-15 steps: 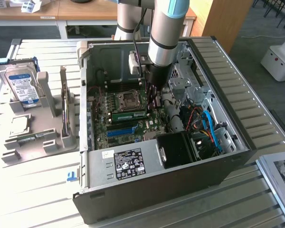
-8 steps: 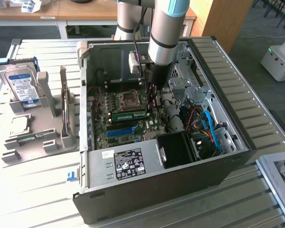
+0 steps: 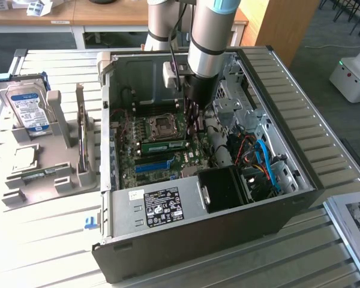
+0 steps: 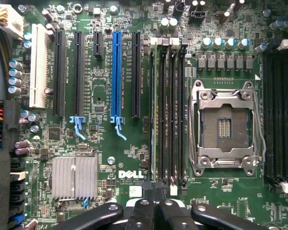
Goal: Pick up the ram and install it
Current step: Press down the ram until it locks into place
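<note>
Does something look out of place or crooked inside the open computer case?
Nothing stands out. The ram lies level in its slot beside the CPU socket, and the gripper is shut just above it.

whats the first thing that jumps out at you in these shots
The open computer case in the middle of the table, with the robot arm reaching down into it. Its gripper hangs shut just above the ram standing in its slot beside the empty processor socket. In the wrist view the long blue slot stands out on the green motherboard.
</note>
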Controlling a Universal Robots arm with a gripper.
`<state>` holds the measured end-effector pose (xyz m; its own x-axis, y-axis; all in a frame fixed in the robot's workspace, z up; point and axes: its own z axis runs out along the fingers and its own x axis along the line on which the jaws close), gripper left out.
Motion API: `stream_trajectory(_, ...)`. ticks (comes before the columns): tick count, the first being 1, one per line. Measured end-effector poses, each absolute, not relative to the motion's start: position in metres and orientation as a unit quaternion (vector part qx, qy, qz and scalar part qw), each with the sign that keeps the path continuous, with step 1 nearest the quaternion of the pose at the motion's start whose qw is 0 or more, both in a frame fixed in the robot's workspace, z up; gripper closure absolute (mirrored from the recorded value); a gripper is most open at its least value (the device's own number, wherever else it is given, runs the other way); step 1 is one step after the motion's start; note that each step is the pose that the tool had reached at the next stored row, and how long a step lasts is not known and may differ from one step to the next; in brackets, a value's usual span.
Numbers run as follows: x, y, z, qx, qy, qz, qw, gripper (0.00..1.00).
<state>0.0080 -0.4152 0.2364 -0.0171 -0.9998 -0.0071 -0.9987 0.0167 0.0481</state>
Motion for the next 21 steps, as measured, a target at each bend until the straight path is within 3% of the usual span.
stream_trajectory(21, 0.008, -0.415, 0.261, 0.701, -0.713, -0.020, 0.014, 0.90)
